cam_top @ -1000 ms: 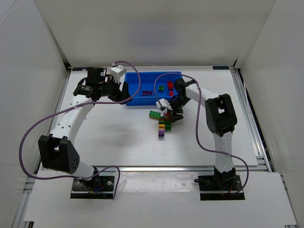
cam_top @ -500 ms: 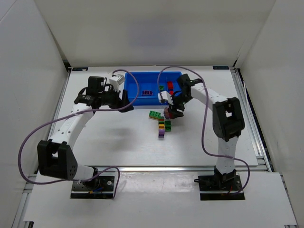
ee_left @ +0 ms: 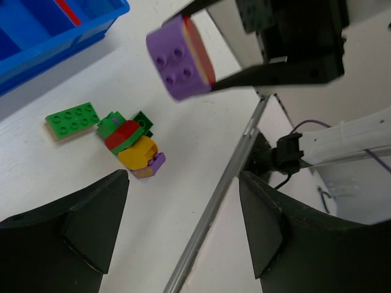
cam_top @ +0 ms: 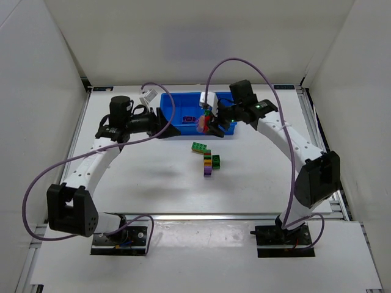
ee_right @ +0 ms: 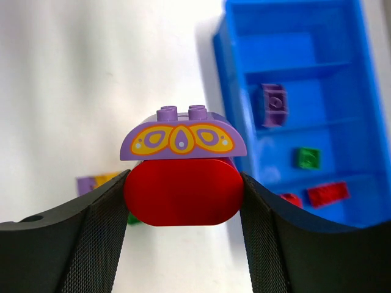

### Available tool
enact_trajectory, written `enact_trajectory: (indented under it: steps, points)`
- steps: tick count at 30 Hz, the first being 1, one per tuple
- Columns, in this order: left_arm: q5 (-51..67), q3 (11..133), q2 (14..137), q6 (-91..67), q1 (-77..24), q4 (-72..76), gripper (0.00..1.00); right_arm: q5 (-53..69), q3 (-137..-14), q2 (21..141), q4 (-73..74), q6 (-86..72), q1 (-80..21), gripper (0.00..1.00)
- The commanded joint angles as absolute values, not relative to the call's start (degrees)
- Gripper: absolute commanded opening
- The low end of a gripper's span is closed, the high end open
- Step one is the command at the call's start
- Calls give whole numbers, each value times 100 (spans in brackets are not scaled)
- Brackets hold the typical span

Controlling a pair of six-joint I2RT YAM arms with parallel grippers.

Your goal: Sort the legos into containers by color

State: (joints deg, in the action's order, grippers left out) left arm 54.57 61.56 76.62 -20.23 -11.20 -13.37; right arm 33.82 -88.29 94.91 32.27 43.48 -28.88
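My right gripper (cam_top: 206,124) is shut on a rounded red brick (ee_right: 183,191) with a purple butterfly-printed brick (ee_right: 182,139) stuck on top. It holds them in the air at the front edge of the blue tray (cam_top: 183,101). The pair also shows in the left wrist view (ee_left: 180,58). The tray's compartments hold a purple brick (ee_right: 272,104), a green brick (ee_right: 308,158) and red bricks (ee_right: 327,193). On the table lie a flat green plate (cam_top: 198,147) and a mixed stack (cam_top: 209,163) of green, red, yellow and purple bricks. My left gripper (cam_top: 162,117) is open and empty at the tray's left end.
White walls enclose the table on three sides. A metal rail (cam_top: 208,215) runs along the near edge. Purple cables (cam_top: 36,177) loop beside both arms. The brick cluster (ee_left: 131,143) and the green plate (ee_left: 72,119) lie in front of the tray (ee_left: 55,36).
My right gripper has risen from the brick pile with the red-and-purple piece and moved back and left to the tray's front edge. My left arm has drawn slightly right.
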Motion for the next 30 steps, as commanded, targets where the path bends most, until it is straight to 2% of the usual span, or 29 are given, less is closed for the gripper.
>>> enact_trajectory:
  steps: [1, 30]
  points:
    - [5854, 6416, 7839, -2742, -1090, -756, 83, 3243, -8763, 9483, 2804, 3718, -3207, 23]
    - [6003, 7128, 9070, -2672, -1301, -729, 79, 3050, -9536, 10046, 2839, 3770, -3841, 22]
